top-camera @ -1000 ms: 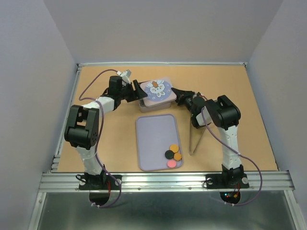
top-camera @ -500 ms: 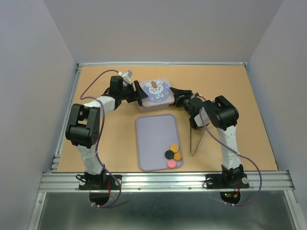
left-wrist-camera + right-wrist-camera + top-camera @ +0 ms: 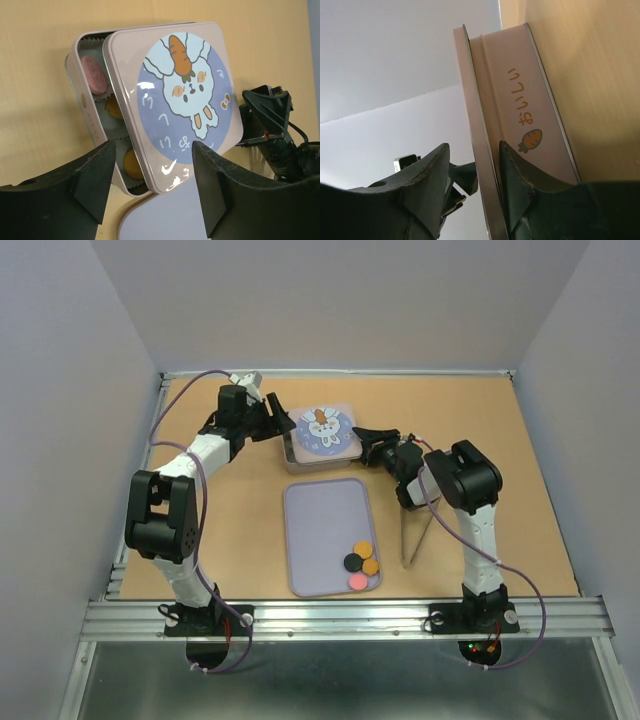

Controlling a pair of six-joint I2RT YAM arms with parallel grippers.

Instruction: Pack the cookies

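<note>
Jaws of the right gripper point(image 3: 362, 440) stand partly apart around the right rim of the lid point(image 3: 175, 100). I can see a gap beside one finger, so it is not squeezing anything. My left gripper point(image 3: 278, 424) is wide and holds nothing. It sits just beside the left side of the tin point(image 3: 520, 90).

Most of the tin is hidden. The bunny lid lies crooked on top and covers nearly all of it. Only a strip along the left side is open. There I can see some cookies point(image 3: 93, 75): one pink and two orange ones, sitting in paper cups. I cannot tell how many more are under the lid. My own dark fingers stand on either side of the near corner of the tin in the left wrist view. The right wrist view shows only the tin's side, with a little carrot and some writing.

The tin sits in the middle of the worktop point(image 3: 510, 460), toward the far edge. The purple tray point(image 3: 320, 520) lies just in front of it. Four more cookies sit in the tray's near right corner: two orange, one black and one pink. The rest of the tray is bare.

Tongs point(image 3: 412, 535) lie between the tray and my right arm. Brown worktop shows all around, widest toward the right edge.
</note>
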